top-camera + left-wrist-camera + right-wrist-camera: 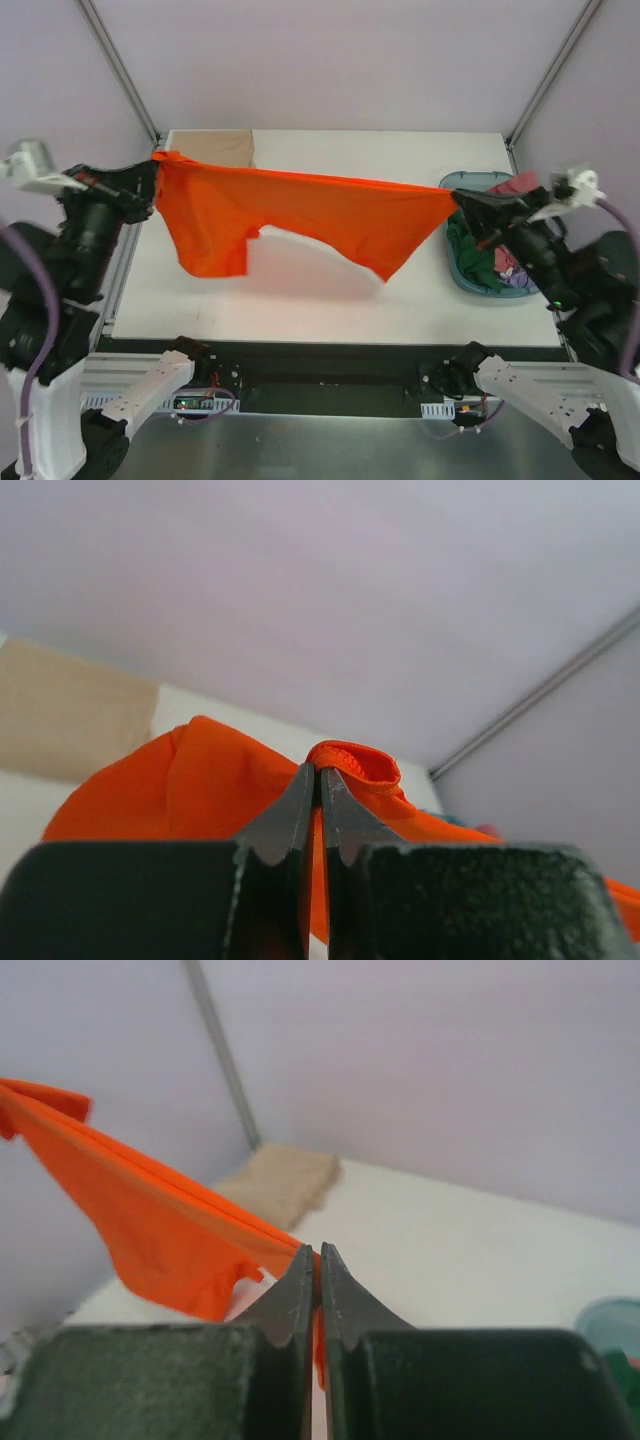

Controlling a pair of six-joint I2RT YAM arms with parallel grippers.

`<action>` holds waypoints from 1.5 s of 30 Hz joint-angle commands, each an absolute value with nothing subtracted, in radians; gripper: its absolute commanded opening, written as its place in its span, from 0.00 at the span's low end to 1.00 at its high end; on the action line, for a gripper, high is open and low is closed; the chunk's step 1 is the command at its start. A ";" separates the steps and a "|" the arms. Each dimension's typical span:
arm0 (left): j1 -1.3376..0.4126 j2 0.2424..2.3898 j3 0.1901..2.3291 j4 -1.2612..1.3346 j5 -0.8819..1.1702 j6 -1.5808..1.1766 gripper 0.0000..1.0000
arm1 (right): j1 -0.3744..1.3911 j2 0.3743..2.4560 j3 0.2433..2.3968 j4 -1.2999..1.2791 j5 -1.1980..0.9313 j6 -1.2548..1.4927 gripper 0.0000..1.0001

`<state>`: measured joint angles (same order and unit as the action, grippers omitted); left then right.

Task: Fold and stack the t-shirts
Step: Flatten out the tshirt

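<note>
The bright orange t-shirt point(300, 215) hangs stretched in the air between my two grippers, above the white table point(330, 300). My left gripper point(157, 165) is shut on its left end, where a hem shows point(350, 762) above the closed fingers. My right gripper point(457, 198) is shut on its right end point(200, 1225). The tan-beige t-shirt point(220, 148) lies folded at the table's far left corner, also in the right wrist view point(285, 1182) and the left wrist view point(70, 710). Pink, dark green and lilac garments point(485, 255) lie in the tub.
The teal plastic tub point(455, 265) stands at the table's right edge, under my right arm. Metal frame posts point(120, 70) rise at the back corners. The near table edge meets a black rail point(330, 355).
</note>
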<state>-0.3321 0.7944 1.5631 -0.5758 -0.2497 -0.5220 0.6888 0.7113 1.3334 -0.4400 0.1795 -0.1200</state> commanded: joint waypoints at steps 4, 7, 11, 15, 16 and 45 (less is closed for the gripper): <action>-0.324 0.733 1.846 -0.545 -0.005 -0.408 0.00 | 0.684 0.670 1.600 -0.473 -0.363 -0.029 0.00; -0.322 0.759 1.949 -0.531 0.060 -0.393 0.00 | 0.686 0.676 1.657 -0.428 -0.442 0.030 0.00; -0.321 0.830 2.057 -0.529 0.120 -0.371 0.00 | 0.683 0.712 1.736 -0.460 -0.414 0.026 0.00; -0.321 0.867 2.028 -0.523 0.072 -0.347 0.00 | 0.684 0.752 1.750 -0.486 -0.306 0.008 0.00; -0.321 0.880 1.998 -0.512 0.051 -0.336 0.00 | 0.683 0.767 1.749 -0.506 -0.245 -0.035 0.01; -0.319 1.453 1.195 -0.385 -0.212 -0.376 0.99 | 0.535 1.321 1.134 -0.287 0.350 -0.023 0.96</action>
